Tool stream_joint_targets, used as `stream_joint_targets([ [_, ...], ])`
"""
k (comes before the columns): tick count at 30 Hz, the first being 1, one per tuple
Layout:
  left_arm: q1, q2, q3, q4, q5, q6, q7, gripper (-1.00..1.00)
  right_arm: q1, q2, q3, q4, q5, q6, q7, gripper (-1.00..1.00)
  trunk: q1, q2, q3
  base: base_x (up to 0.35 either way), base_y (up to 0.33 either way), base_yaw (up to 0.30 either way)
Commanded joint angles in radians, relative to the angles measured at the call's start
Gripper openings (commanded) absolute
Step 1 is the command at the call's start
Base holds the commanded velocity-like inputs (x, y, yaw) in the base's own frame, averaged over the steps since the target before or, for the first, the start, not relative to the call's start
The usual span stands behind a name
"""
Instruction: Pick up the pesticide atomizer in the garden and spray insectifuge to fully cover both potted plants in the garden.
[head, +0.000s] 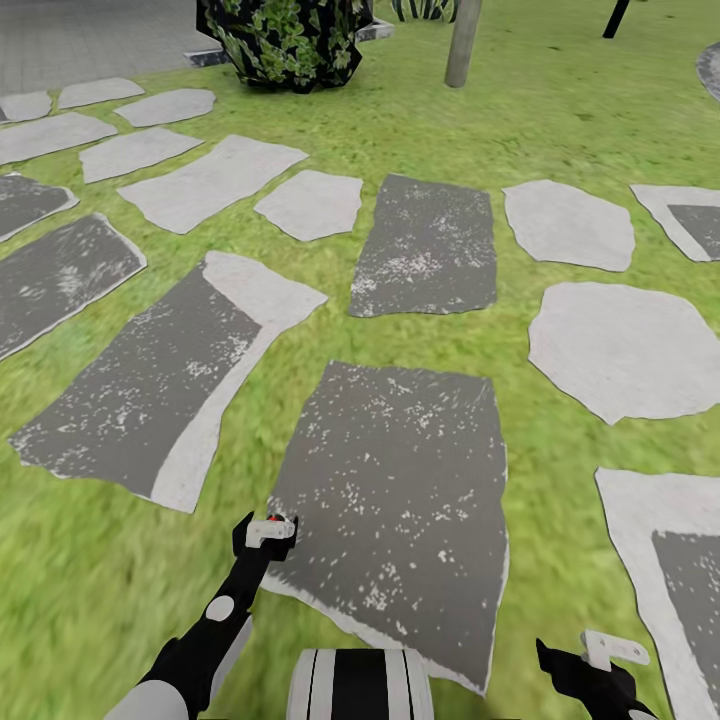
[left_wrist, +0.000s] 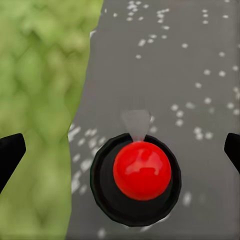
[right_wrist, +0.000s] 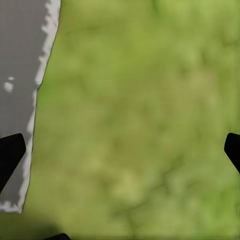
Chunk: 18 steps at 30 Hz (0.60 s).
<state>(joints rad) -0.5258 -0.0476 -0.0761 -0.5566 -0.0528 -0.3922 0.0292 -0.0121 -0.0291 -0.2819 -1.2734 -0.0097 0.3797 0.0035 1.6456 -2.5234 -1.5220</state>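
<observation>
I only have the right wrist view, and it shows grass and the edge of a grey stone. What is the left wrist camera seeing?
Observer: A black round object with a red ball top, likely the atomizer seen from above, on a dark speckled stone.
Operator: Is the left gripper closed on it?
Observer: No. Its fingers sit wide apart at the picture's edges, well clear of the object.
Operator: What lies ahead?
Observer: The head view shows stepping stones across the lawn, with a dark leafy bush and a grey trunk beyond.
</observation>
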Motion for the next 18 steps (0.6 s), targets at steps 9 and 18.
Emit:
stream_joint_targets([
  [9, 0.000, 0.000, -0.001, 0.001, -0.005, -0.004, 0.003, 1.00, 0.000, 0.000, 0.000, -0.001, -0.001, 0.005, 0.001, 1.00, 0.000, 0.000, -0.001, -0.069, -0.044, 0.000],
  [18, 0.000, 0.000, -0.001, 0.001, -0.005, -0.004, 0.003, 1.00, 0.000, 0.000, 0.000, -0.001, -0.001, 0.005, 0.001, 1.00, 0.000, 0.000, -0.001, -0.004, -0.002, 0.000],
])
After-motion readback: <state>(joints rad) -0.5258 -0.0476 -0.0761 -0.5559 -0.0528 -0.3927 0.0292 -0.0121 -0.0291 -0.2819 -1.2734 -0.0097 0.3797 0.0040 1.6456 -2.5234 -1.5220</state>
